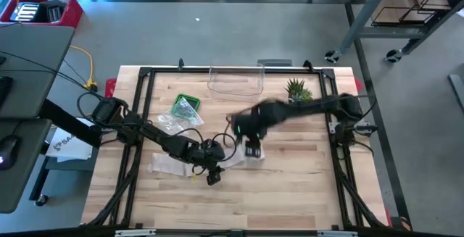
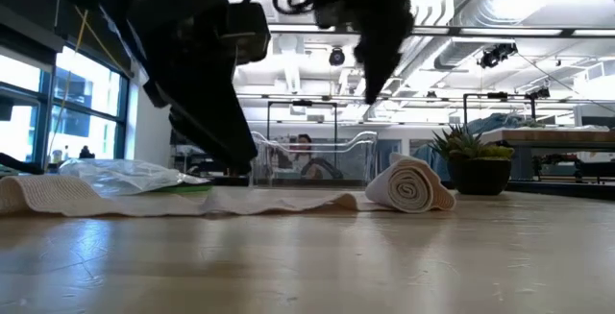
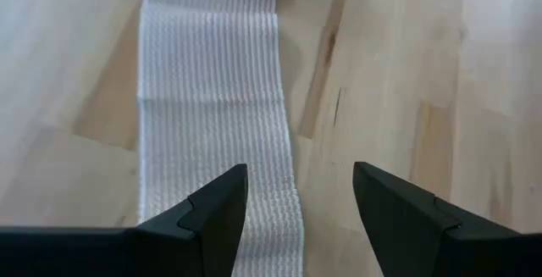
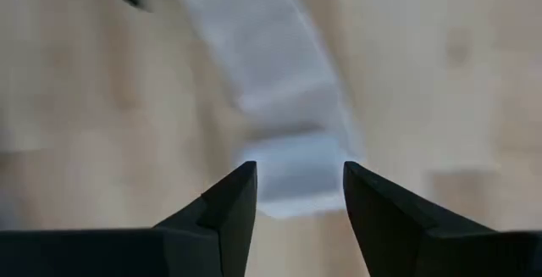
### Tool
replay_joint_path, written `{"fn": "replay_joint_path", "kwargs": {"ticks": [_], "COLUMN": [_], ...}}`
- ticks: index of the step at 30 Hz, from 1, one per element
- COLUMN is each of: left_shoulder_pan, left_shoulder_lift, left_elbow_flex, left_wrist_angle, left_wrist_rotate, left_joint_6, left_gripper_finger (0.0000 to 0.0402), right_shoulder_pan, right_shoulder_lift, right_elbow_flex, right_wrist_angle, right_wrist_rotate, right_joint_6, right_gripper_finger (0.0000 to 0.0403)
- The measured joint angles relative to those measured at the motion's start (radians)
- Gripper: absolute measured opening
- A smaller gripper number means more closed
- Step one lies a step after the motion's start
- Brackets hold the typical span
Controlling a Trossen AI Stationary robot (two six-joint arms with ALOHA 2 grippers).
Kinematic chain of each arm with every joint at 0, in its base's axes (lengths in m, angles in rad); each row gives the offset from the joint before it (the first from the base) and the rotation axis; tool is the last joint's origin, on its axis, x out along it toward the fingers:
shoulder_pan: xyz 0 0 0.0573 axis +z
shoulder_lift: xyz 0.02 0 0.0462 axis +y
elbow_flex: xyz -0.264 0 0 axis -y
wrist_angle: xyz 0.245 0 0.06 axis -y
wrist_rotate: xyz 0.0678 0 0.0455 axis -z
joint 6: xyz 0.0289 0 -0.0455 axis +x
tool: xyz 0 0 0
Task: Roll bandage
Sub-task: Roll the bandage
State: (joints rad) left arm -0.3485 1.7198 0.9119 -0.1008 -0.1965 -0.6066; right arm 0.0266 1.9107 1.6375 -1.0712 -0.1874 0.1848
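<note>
High view: the wooden table [image 1: 290, 193] carries a white bandage [image 1: 230, 159] laid out near its middle, one end partly rolled. The left gripper [image 1: 212, 175] sits low by the strip's middle, at its near edge, reaching in from the left side. The right gripper [image 1: 252, 148] hangs just above the rolled end, its arm coming in from the right. A green tray [image 1: 185, 105] with clear plastic wrapping [image 1: 172, 123] lies left of centre, toward the far side. A clear plastic container [image 1: 235, 81] stands at the far edge and a small potted plant [image 1: 298, 90] to its right.

Low view: the bandage lies flat along the tabletop and ends in a spiral roll [image 2: 411, 185] on the right. The right gripper hangs above the roll, clear of it. The left arm comes down at the left onto the flat strip. The plant [image 2: 471, 160] stands behind the roll.

Left wrist view: the left gripper's fingers [image 3: 222, 205] are spread apart, empty, with the ribbed strip [image 3: 212, 99] running away beneath one of them.

Right wrist view: the right gripper's fingers [image 4: 230, 205] are parted, holding nothing, with the rolled end [image 4: 296, 171] below and between them, not touched.
</note>
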Motion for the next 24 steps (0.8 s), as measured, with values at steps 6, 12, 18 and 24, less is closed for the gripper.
{"fn": "replay_joint_path", "kwargs": {"ticks": [6,12,18,24], "left_shoulder_pan": [0.028,0.117,0.139,0.139], "left_shoulder_lift": [-0.016,0.032,0.037,0.108], "left_elbow_flex": [0.0,-0.001,0.0,0.0], "left_wrist_angle": [0.054,0.129,0.137,0.185], "left_wrist_rotate": [-0.022,0.056,0.034,0.059], "left_joint_6": [0.077,0.163,0.088,0.017], "left_gripper_finger": [0.0211,0.0211,0.0211,0.0211], "right_shoulder_pan": [-0.142,-0.216,-0.261,-0.268], "right_shoulder_lift": [0.02,0.022,0.022,0.022], "right_elbow_flex": [-0.044,-0.215,-0.331,-0.39], "right_wrist_angle": [-0.04,0.096,0.257,0.37], "right_wrist_rotate": [-0.311,-0.396,-0.498,-0.542], "right_joint_6": [-0.168,-0.198,-0.17,-0.161], "right_gripper_finger": [0.0169,0.0169,0.0169,0.0169]}}
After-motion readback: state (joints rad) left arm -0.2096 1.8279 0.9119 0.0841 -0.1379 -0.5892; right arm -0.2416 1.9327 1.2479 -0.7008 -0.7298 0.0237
